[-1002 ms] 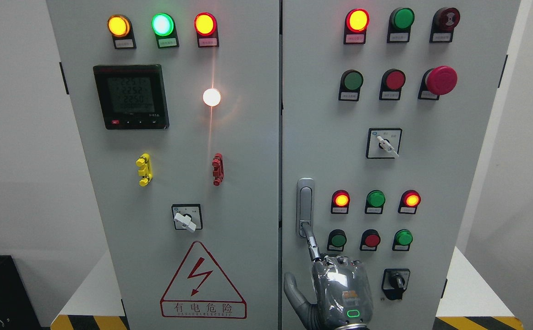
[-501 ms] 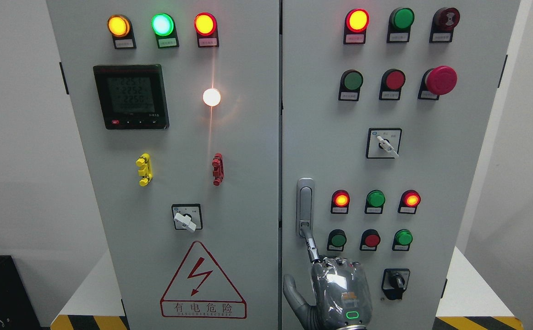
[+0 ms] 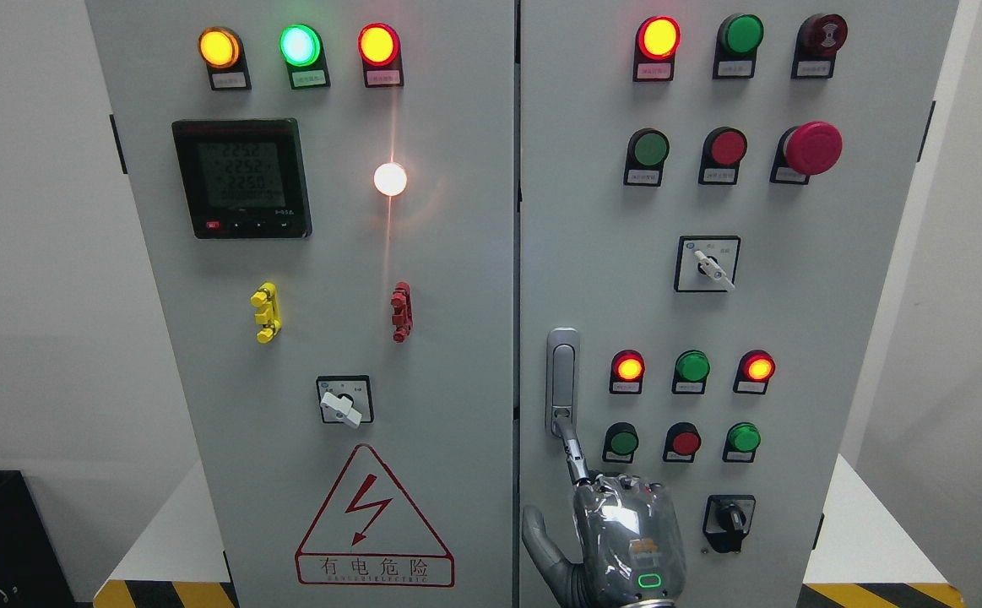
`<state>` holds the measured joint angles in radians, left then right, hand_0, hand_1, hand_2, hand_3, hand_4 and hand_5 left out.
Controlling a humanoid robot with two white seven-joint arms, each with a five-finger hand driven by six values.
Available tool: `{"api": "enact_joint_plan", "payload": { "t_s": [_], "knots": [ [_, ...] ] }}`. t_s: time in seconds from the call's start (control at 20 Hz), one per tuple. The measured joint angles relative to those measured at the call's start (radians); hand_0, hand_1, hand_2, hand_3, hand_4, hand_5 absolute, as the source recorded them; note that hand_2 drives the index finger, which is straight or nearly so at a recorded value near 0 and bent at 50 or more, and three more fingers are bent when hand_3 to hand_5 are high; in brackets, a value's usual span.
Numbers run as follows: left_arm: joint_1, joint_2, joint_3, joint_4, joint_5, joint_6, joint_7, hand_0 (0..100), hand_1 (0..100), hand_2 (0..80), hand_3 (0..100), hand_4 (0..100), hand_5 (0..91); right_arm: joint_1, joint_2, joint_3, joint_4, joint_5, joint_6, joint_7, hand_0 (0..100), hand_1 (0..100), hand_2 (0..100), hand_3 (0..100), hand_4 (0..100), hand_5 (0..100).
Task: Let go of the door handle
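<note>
i have one hand in view, the right hand (image 3: 626,540), coming up from the bottom edge right of the middle, its back toward me with a small green light glowing near the wrist. the index finger (image 3: 572,447) is stretched up and its tip touches the lower end of the door handle (image 3: 562,380); the other fingers are folded down over the palm and the thumb (image 3: 541,540) sticks out to the left. nothing is wrapped around the handle — it is a fingertip contact only, not a grasp.

the door handle is a slim silver vertical piece set on the left edge of the right cabinet door (image 3: 794,321), just beside the seam between the two doors. it lies flush and upright. to its right sit two rows of three round lamps and buttons, the nearest a lit red lamp (image 3: 628,368) above a green button (image 3: 623,442). lower right of the hand is a black rotary switch (image 3: 729,519).

on the left door (image 3: 457,338) i see a digital meter (image 3: 242,177), a white lamp (image 3: 390,179) and the red lightning warning triangle (image 3: 372,519). both doors look closed.
</note>
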<state>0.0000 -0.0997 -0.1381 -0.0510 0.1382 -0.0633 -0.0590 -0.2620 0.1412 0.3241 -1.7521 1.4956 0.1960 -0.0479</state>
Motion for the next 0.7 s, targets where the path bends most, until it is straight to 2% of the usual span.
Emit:
{"api": "enact_joint_plan", "payload": {
  "t_s": [0.7],
  "knots": [
    [0.000,0.000,0.000,0.000,0.000,0.000,0.000,12,56,0.0,0,0,0.0,0.005,0.000,0.003,0.021,0.000,0.000,-0.002,51,22,0,87,92,100]
  ]
}}
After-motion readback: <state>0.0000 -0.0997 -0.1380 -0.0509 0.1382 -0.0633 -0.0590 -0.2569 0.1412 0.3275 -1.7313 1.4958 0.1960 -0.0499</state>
